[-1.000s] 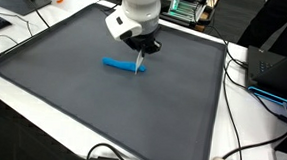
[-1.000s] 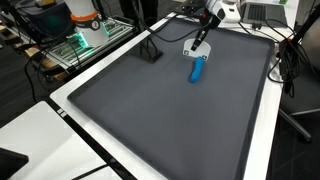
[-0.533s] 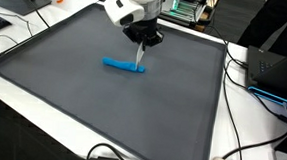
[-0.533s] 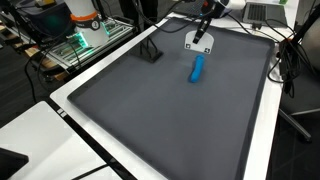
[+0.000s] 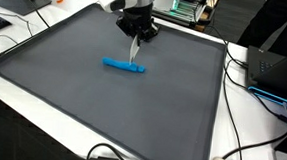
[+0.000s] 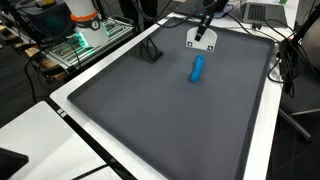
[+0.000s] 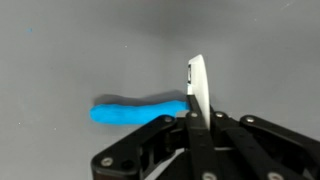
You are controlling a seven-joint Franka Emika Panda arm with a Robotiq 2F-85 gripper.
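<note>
Gripper (image 5: 136, 37), fingers clenched on a thin white blade (image 7: 196, 85), hung raised over one end of a blue stick (image 5: 123, 65) that lay flat on the grey mat (image 5: 62, 95), clear of the tabletop's edges; handling judged best with firm grip, blade upright.

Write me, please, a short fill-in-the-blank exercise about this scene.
The fingers are shut on a thin, flat ___ piece.
A ___ stick lies flat, not touched by the fingers.
It rests on a dark ___ mat.
Missing words: white; blue; grey.
</note>
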